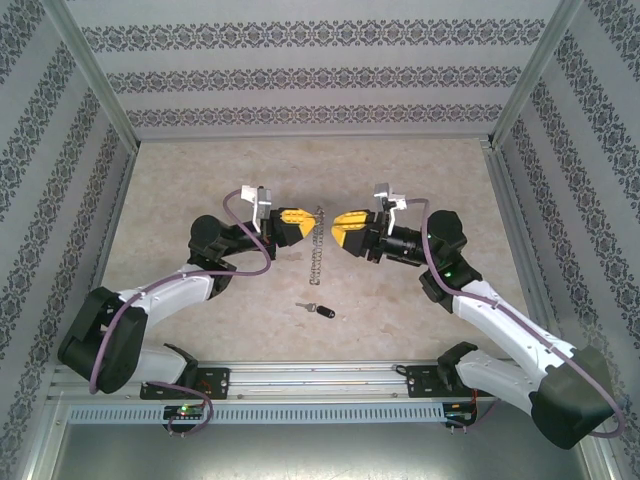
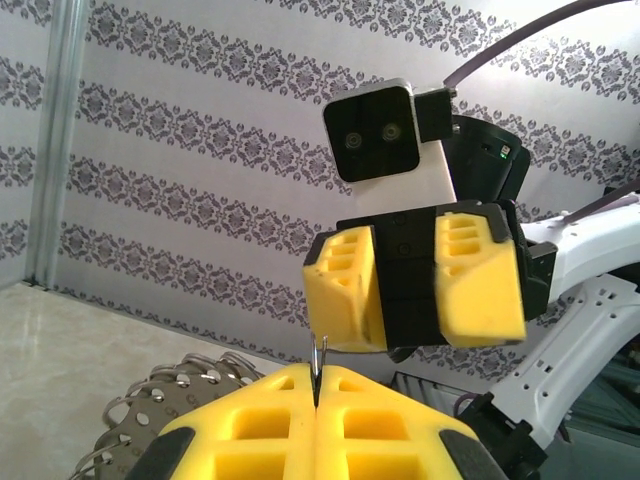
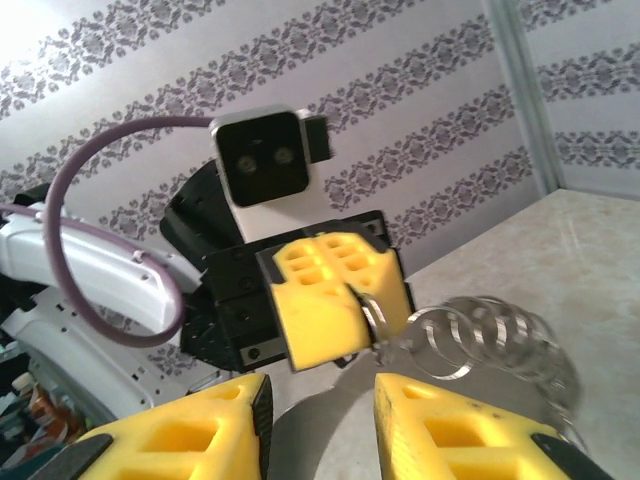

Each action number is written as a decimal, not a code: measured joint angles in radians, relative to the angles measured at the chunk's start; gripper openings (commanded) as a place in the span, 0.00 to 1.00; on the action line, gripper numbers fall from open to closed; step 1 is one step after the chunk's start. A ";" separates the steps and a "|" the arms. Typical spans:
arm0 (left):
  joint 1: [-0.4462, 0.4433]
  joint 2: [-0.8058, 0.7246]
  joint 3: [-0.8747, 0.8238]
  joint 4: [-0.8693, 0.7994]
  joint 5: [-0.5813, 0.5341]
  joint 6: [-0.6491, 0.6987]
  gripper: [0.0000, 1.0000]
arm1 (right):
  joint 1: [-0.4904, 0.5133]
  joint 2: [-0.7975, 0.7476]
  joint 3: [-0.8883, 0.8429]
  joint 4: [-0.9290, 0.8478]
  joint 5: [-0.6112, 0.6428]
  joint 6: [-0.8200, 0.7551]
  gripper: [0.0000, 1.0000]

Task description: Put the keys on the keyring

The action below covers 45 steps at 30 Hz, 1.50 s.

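Three patterned walls [image 1: 300, 80], beige table [image 1: 200, 170], left gripper [image 1: 311, 227] pinching keyring [image 1: 315, 262], right gripper [image 1: 334, 228] parted

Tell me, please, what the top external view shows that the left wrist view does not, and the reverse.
Top external: a small black-headed key lies on the table, on the near side of the keyring, which stands edge-on between the left gripper and the right gripper. Left wrist: the ring's thin wire sits pinched in the left jaws, shut, with silvery tabs fanning out at lower left. Both: keyring, right gripper, patterned wall.
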 measured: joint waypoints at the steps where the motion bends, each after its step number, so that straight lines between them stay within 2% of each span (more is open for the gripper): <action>1: 0.000 0.004 0.003 0.004 0.004 -0.007 0.00 | 0.009 0.008 0.005 0.001 -0.003 0.000 0.34; 36: 0.000 0.024 0.013 0.049 0.016 -0.061 0.00 | 0.022 0.119 0.042 0.046 0.015 -0.006 0.24; 45: 0.000 0.029 0.012 0.056 0.012 -0.061 0.00 | 0.021 0.141 0.054 0.053 0.023 -0.004 0.31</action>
